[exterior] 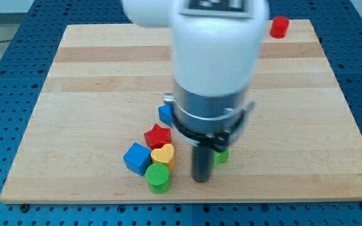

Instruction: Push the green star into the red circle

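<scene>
Nearest the view's bottom sits a green cylinder (158, 178), touching a yellow heart (163, 154), with a blue cube (137, 157) and red star (158, 135) beside them. My tip (200, 179) stands just left of the half-hidden green star (222, 156); no jaws exist. Far off, top right, lies the red circle (279, 26).

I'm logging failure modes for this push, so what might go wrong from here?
1. The red circle sits at the board's top right corner, far from the green star; a long push may let the star slip off my tip.
2. The arm hides most of the star, so contact is hard to judge.
3. An overshoot could knock the circle off the edge.
</scene>
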Controlling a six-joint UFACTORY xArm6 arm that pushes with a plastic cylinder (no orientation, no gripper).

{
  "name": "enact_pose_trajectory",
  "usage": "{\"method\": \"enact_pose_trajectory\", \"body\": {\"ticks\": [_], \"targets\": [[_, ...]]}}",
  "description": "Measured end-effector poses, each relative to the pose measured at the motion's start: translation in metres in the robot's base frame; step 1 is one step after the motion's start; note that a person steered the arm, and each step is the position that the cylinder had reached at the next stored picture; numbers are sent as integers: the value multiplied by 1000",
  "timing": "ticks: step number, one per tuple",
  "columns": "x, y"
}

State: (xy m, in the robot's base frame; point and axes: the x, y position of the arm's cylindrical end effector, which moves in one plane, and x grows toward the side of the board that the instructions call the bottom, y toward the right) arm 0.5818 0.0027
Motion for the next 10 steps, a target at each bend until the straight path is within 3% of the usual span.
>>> {"method": "enact_pose_trajectory", "body": {"ticks": [1,4,6,8,10], "targets": [[-22,-1],[-7,86],[-53,116],[-29,158],[-99,158]]}}
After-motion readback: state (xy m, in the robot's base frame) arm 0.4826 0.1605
